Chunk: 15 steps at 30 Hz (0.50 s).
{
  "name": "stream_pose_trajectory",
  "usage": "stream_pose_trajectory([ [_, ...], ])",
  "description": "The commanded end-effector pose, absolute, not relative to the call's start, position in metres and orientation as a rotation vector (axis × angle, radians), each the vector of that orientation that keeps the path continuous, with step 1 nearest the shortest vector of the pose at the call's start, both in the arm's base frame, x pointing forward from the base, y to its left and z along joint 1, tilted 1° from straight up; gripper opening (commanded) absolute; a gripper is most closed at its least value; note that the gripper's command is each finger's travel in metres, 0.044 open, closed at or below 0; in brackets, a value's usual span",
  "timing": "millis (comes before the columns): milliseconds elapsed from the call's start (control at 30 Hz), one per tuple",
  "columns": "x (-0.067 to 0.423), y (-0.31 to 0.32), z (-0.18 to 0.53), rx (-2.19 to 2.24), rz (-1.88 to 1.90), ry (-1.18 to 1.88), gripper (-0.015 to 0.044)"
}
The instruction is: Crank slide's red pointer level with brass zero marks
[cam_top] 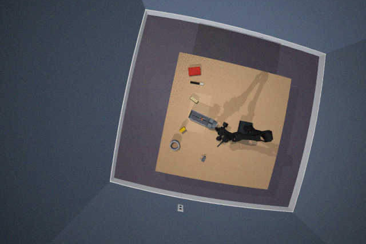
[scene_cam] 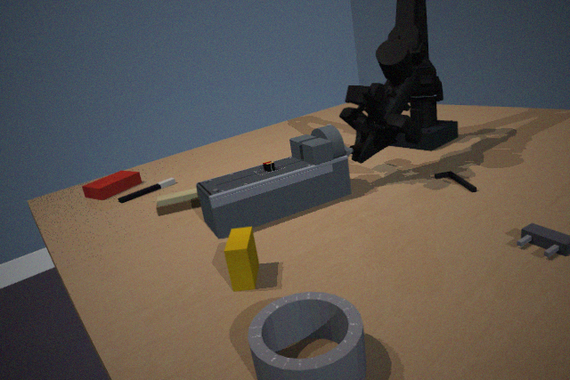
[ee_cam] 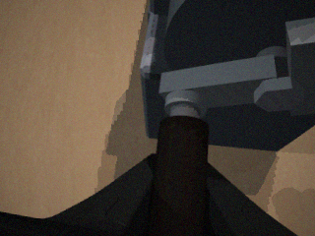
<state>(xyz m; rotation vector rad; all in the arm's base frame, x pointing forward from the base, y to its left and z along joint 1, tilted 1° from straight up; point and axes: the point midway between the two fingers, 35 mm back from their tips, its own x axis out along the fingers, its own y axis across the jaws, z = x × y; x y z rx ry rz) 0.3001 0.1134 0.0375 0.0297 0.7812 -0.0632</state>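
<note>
The grey machine (cam_top: 199, 119) (scene_cam: 276, 201) stands on the table, with a small red pointer (cam_top: 202, 119) (scene_cam: 268, 163) partway along its top slot. The brass zero marks are too small to tell, so I cannot tell whether the pointer is level with them. The crank arm (ee_cam: 221, 76) is at the machine's near end, and its dark handle (ee_cam: 182, 147) points toward the wrist camera. My gripper (scene_cam: 359, 155) (ee_cam: 176, 166) is shut on the crank handle, one finger on each side of it.
A yellow block (cam_top: 182, 130) (scene_cam: 241, 258) and a grey ring (cam_top: 170, 145) (scene_cam: 257, 343) stand beyond the machine. A red block (cam_top: 194, 71) (scene_cam: 111, 184), a black-and-white pen (cam_top: 195, 82) (scene_cam: 142, 192), a beige block (cam_top: 194, 99) (scene_cam: 175, 203), a black angled key (scene_cam: 460, 179) and a grey two-pronged part (cam_top: 203, 158) (scene_cam: 545, 238) lie around it.
</note>
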Motion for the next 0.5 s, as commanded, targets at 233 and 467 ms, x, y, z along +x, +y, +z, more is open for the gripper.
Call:
stream_pose_trajectory([
  [233, 0.3001, 0.1167, 0.0452, 0.033, -0.063, 0.777, 0.0000],
  [467, 0.3000, 0.1173, 0.0490, 0.033, -0.063, 0.777, 0.0000],
])
